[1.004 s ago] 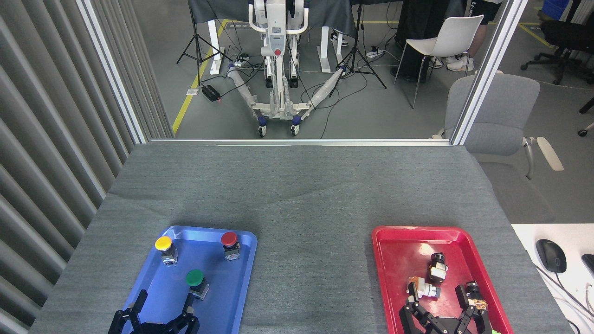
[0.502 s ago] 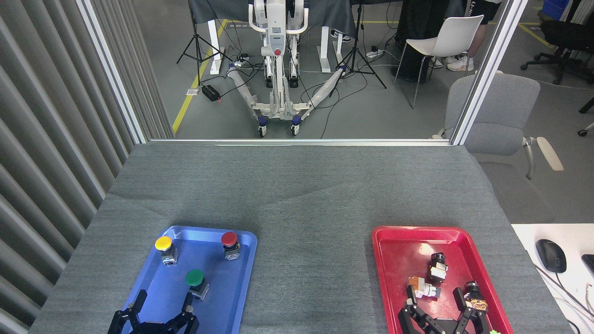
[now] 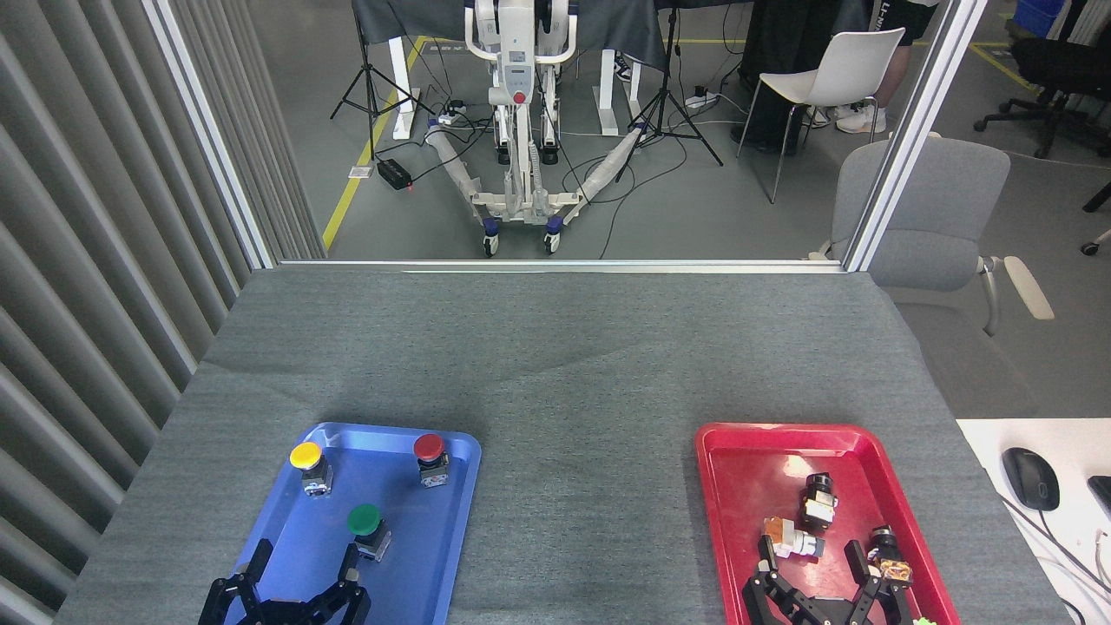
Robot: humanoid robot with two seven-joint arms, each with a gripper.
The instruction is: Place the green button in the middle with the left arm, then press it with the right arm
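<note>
- On the blue tray, at your near left, the green button stood upright, in the near half of the tray and a little right of its centre.
- Behind it, near the far rim of the same tray, you had the yellow-capped switch on the left and the red-capped switch on the right, both well apart from the green button.
- Your left gripper was at the bottom edge of the view, over the near end of the blue tray. Its two fingers were spread wide and held nothing; the right fingertip looked just beside the base of the green button, but I could not tell if it touched it.
- Your right gripper was low over the near end of the red tray. Its fingers were also spread apart and empty.
- In the red tray lay at least four small parts: a black one toward the middle, a white and orange one close to the left finger of the right gripper, a dark one with a gold piece close to the right finger, and a bright green one at the near right.
- Between the two trays, the middle of the grey cloth was bare.
</note>
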